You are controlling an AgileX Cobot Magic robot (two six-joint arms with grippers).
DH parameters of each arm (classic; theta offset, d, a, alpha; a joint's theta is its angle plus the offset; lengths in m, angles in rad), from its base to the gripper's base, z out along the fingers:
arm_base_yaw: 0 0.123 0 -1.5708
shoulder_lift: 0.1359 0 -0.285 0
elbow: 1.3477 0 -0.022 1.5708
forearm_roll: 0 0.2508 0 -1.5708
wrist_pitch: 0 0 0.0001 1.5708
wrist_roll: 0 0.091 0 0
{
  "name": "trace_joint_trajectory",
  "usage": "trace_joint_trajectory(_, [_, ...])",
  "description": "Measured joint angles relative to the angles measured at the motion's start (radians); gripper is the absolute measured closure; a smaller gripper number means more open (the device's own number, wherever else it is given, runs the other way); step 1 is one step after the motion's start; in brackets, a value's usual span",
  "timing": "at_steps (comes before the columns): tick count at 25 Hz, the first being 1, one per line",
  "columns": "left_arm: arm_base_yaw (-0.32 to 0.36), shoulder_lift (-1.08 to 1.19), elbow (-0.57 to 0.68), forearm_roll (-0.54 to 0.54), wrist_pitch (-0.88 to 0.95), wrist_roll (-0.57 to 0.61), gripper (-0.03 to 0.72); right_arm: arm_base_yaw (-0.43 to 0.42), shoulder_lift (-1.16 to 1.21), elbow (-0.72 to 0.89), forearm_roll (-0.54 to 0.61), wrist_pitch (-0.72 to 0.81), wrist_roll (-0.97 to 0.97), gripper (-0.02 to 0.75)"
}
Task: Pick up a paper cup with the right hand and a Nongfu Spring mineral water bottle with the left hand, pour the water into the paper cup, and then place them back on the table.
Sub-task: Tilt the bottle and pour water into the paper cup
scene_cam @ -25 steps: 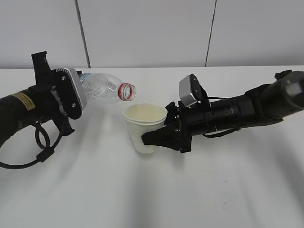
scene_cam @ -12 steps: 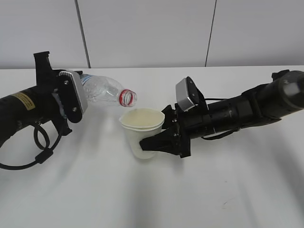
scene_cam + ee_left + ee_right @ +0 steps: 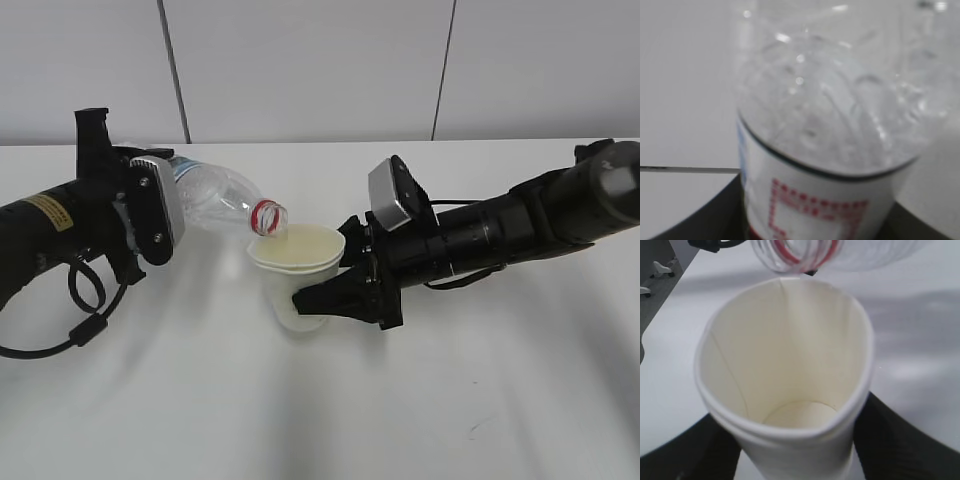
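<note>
Bottle (image 3: 222,195) and cup (image 3: 297,272) met over the middle of the table (image 3: 300,410). The left hand (image 3: 140,215) held the Nongfu Spring mineral water bottle by its body, jaws clamped on it, and the bottle lay tipped past level, red neck ring pointing down and right, open mouth just above the near rim of the paper cup. The right hand (image 3: 330,295) pinched the cup from its right side, jaws pressed into the wall so that the rim was squeezed out of round. The cup leaned a little towards the bottle. In the right wrist view the cup's (image 3: 790,380) cream inside showed a bare, dry-looking bottom, with the bottle mouth (image 3: 802,252) just over the far rim. The left wrist view showed only the bottle's blurred clear shoulder (image 3: 830,115) above its label
</note>
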Motion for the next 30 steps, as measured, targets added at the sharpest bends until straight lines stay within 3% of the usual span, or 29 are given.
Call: trace_joint_trajectory(30, [0.000, 0.000, 0.000, -0.001, -0.045, 0.103, 0.347, 0.000, -0.004, 0.000, -0.045, 0.002, 0.034, 0.256])
